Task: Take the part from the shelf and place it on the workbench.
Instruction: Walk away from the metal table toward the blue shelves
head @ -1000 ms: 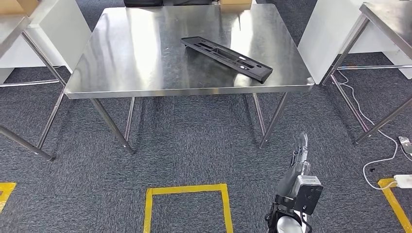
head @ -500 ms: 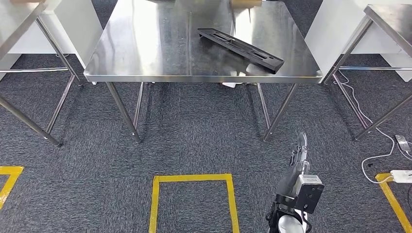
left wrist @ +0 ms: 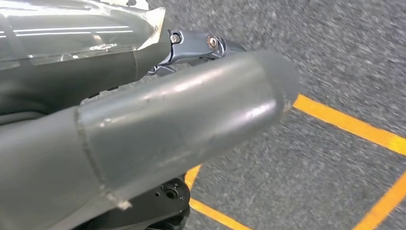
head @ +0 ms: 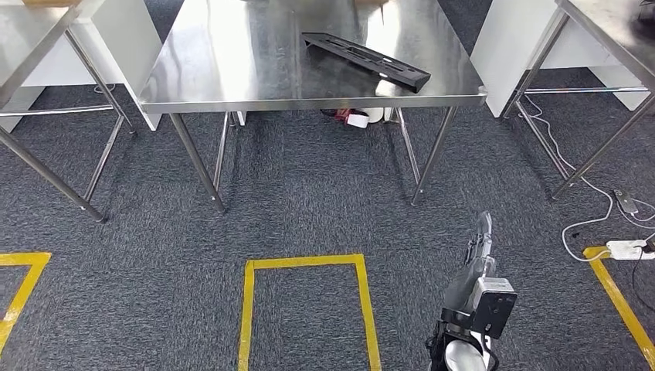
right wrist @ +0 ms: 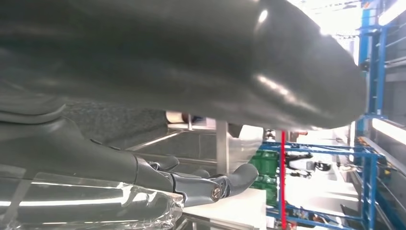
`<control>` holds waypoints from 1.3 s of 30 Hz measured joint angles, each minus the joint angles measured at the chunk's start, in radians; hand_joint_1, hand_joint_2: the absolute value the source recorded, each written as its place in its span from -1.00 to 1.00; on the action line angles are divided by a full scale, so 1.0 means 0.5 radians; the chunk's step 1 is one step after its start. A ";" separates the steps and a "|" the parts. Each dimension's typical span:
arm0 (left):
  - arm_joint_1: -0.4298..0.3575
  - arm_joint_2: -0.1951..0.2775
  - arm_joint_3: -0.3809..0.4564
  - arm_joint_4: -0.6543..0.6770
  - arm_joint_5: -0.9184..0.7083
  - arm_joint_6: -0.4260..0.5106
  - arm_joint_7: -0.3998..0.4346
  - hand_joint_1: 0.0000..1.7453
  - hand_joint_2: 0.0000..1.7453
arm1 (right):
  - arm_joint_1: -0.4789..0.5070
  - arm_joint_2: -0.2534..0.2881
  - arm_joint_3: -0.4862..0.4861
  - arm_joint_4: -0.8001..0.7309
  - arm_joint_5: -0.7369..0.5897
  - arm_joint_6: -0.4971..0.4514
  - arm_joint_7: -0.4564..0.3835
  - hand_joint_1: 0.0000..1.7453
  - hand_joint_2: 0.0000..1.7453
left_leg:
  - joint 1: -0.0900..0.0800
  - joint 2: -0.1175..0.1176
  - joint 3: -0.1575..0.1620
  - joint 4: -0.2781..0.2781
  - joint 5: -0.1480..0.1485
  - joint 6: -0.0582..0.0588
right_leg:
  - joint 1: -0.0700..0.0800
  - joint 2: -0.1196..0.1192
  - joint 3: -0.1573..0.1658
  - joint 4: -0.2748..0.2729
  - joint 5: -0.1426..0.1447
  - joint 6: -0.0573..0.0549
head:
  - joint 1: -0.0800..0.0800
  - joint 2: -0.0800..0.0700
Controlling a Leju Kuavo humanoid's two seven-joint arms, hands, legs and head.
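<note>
- Far left of the head view there's a second steel table (head: 31,46) poking in, and yellow floor tape (head: 23,286) marking a box on the grey carpet.
- Left hand (left wrist: 143,129) hangs down over the carpet and tape in its wrist view. Thick thumb up front, darker fingers (left wrist: 201,45) behind it. Nothing in it as far as I can see, and whether the fingers are spread or curled, honestly can't tell.
- Middle: the workbench (head: 232,85), shiny steel top. The part (head: 367,60), a long flat black plastic piece with slots, lies on it towards the right-hand side, set diagonally, with one end close to the front edge. It's resting flat and nothing is touching it.
- So my read is the placing step is basically done and the robot stands well back from the bench. Something small, red and white (head: 351,117), sits on the floor under the bench. No idea what it is.
- Right hand (head: 480,239) is held up in front of the robot with its fingers (right wrist: 225,182) loosely apart and slightly bent, holding nothing.
- Next move, if any: I'd guess just keep both arms still and stay clear of the bench legs, or turn to the shelf for another piece.
- Far right: a cable and power strip (head: 626,249) on the floor, worth not stepping on.
</note>
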 joint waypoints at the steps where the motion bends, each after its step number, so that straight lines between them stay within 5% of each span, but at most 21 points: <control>1: -0.001 0.002 0.000 0.000 0.000 -0.002 0.000 -1.00 -1.00 | 0.002 -0.001 0.000 0.004 -0.002 -0.003 0.000 -1.00 -1.00 | 0.007 0.000 0.027 0.053 0.037 -0.010 | -0.003 -0.002 -0.040 0.012 0.025 0.010 | 0.000 0.000; 3: -0.004 0.004 0.000 0.000 0.000 -0.007 0.000 -1.00 -1.00 | 0.007 -0.005 0.000 0.009 -0.006 -0.011 0.000 -1.00 -1.00 | 0.027 0.001 0.188 -0.046 0.131 -0.030 | -0.015 -0.003 -0.126 0.055 0.061 0.037 | -0.001 0.000; 5: -0.014 0.003 0.000 -0.001 0.000 -0.011 0.000 -1.00 -1.00 | 0.011 -0.009 0.000 0.010 -0.011 -0.019 0.000 -1.00 -1.00 | 0.032 -0.004 0.410 -0.316 0.077 -0.039 | -0.017 -0.004 -0.195 0.111 0.080 0.065 | -0.004 0.000; 7: -0.021 0.002 0.000 -0.002 0.000 -0.012 0.000 -1.00 -1.00 | 0.011 -0.011 0.000 0.009 -0.012 -0.024 -0.002 -1.00 -1.00 | 0.017 -0.010 0.504 -0.475 -0.006 -0.008 | -0.008 -0.007 -0.224 0.135 0.106 0.095 | -0.004 0.000; 10: -0.023 0.000 0.000 -0.001 0.000 -0.012 0.001 -1.00 -1.00 | 0.019 -0.018 0.001 0.010 -0.011 -0.027 -0.002 -1.00 -1.00 | 0.000 0.003 0.452 -0.499 0.040 0.083 | -0.008 -0.004 -0.256 0.152 0.110 0.132 | -0.006 0.000; 12: -0.026 0.000 0.000 -0.001 0.000 -0.011 0.001 -1.00 -1.00 | 0.024 -0.025 0.000 0.011 -0.012 -0.028 -0.001 -1.00 -1.00 | 0.001 0.013 0.387 -0.508 0.100 0.125 | -0.017 0.004 -0.322 0.301 -0.050 0.115 | 0.000 0.000; 14: -0.027 0.000 0.000 -0.002 0.000 -0.010 0.002 -1.00 -1.00 | 0.025 -0.030 0.000 0.012 -0.012 -0.028 -0.001 -1.00 -1.00 | -0.004 0.014 0.319 -0.507 0.158 0.134 | -0.016 0.009 -0.381 0.556 -0.229 0.107 | 0.010 0.000; 15: -0.026 -0.001 0.000 -0.002 0.000 -0.010 0.002 -1.00 -1.00 | 0.026 -0.033 0.000 0.012 -0.013 -0.028 -0.001 -1.00 -1.00 | -0.007 0.016 0.285 -0.506 0.188 0.134 | -0.015 0.011 -0.383 0.665 -0.258 0.119 | 0.012 0.000; 17: -0.026 -0.001 0.000 -0.002 0.000 -0.011 0.002 -1.00 -1.00 | 0.026 -0.038 0.000 0.012 -0.019 -0.029 -0.001 -1.00 -1.00 | -0.013 0.019 0.218 -0.503 0.249 0.129 | -0.013 0.014 -0.300 0.716 -0.196 0.157 | 0.013 0.000; 18: -0.026 -0.001 0.000 -0.002 0.000 -0.012 0.002 -1.00 -1.00 | 0.026 -0.039 0.000 0.012 -0.024 -0.031 -0.002 -1.00 -1.00 | -0.015 0.020 0.186 -0.502 0.277 0.124 | -0.012 0.014 -0.208 0.633 -0.154 0.166 | 0.012 0.000; 21: -0.028 -0.002 0.000 -0.002 0.001 -0.015 0.002 -1.00 -1.00 | 0.025 -0.043 0.004 0.011 -0.038 -0.037 -0.006 -1.00 -1.00 | -0.021 0.018 0.137 -0.506 0.353 0.096 | 0.011 0.016 0.149 0.160 -0.198 0.124 | 0.008 0.000; 22: -0.028 -0.002 0.000 -0.002 0.002 -0.016 0.002 -1.00 -1.00 | 0.025 -0.044 0.005 0.011 -0.042 -0.039 -0.008 -1.00 -1.00 | -0.020 0.019 0.135 -0.514 0.378 0.084 | 0.021 0.017 0.206 0.058 -0.226 0.105 | 0.006 0.000; 24: -0.025 -0.002 0.000 -0.001 0.003 -0.018 0.002 -1.00 -1.00 | 0.032 -0.048 0.009 0.011 -0.050 -0.048 -0.011 -1.00 -1.00 | -0.014 0.021 0.132 -0.543 0.428 0.056 | 0.026 0.016 0.194 0.013 -0.209 0.076 | 0.001 0.000; 26: -0.017 -0.002 0.000 0.001 0.005 -0.016 0.002 -1.00 -1.00 | 0.039 -0.050 0.014 0.011 -0.057 -0.057 -0.011 -1.00 -1.00 | -0.007 0.015 0.103 -0.509 0.350 0.037 | 0.009 0.011 0.147 0.007 -0.150 0.036 | -0.003 0.000; 29: -0.013 -0.003 0.000 0.003 0.005 -0.012 0.002 -1.00 -1.00 | 0.047 -0.049 0.027 0.012 -0.063 -0.065 -0.011 -1.00 -1.00 | -0.001 0.006 0.028 -0.183 0.019 0.015 | 0.002 0.006 0.058 0.009 -0.057 -0.002 | -0.012 0.000; 30: -0.013 -0.004 0.000 0.003 0.004 -0.012 0.002 -1.00 -1.00 | 0.049 -0.050 0.029 0.012 -0.064 -0.067 -0.010 -1.00 -1.00 | 0.001 0.005 0.015 -0.054 -0.031 0.006 | 0.004 0.005 0.026 0.013 -0.029 -0.002 | -0.012 0.000; 32: -0.014 -0.003 0.000 0.003 0.002 -0.012 0.002 -1.00 -1.00 | 0.054 -0.052 0.030 0.013 -0.067 -0.070 -0.008 -1.00 -1.00 | 0.009 0.005 0.064 0.055 0.004 -0.007 | 0.004 0.003 -0.047 0.031 0.018 0.010 | -0.012 0.000; 34: -0.018 -0.003 0.000 0.003 0.000 -0.010 0.004 -1.00 -1.00 | 0.058 -0.055 0.029 0.013 -0.070 -0.072 -0.007 -1.00 -1.00 | 0.020 0.005 0.252 -0.114 0.078 -0.013 | -0.001 0.002 -0.117 0.069 0.047 0.030 | -0.014 0.000; 36: -0.027 -0.003 0.000 0.003 -0.003 -0.008 0.008 -1.00 -1.00 | 0.060 -0.056 0.028 0.011 -0.071 -0.076 -0.006 -1.00 -1.00 | 0.021 0.001 0.462 -0.384 0.042 -0.005 | 0.003 0.001 -0.170 0.116 0.063 0.053 | -0.013 0.000; 37: -0.030 -0.003 -0.001 0.003 -0.005 -0.006 0.011 -1.00 -1.00 | 0.060 -0.056 0.028 0.010 -0.070 -0.078 -0.006 -1.00 -1.00 | 0.015 -0.002 0.513 -0.470 0.008 0.007 | 0.007 -0.001 -0.184 0.130 0.071 0.065 | -0.012 0.000; 39: -0.032 -0.005 -0.001 0.003 -0.010 0.002 0.017 -1.00 -1.00 | 0.064 -0.056 0.028 0.008 -0.069 -0.083 -0.005 -1.00 -1.00 | 0.003 -0.003 0.514 -0.516 -0.003 0.046 | 0.015 -0.004 -0.202 0.127 0.094 0.095 | -0.008 0.000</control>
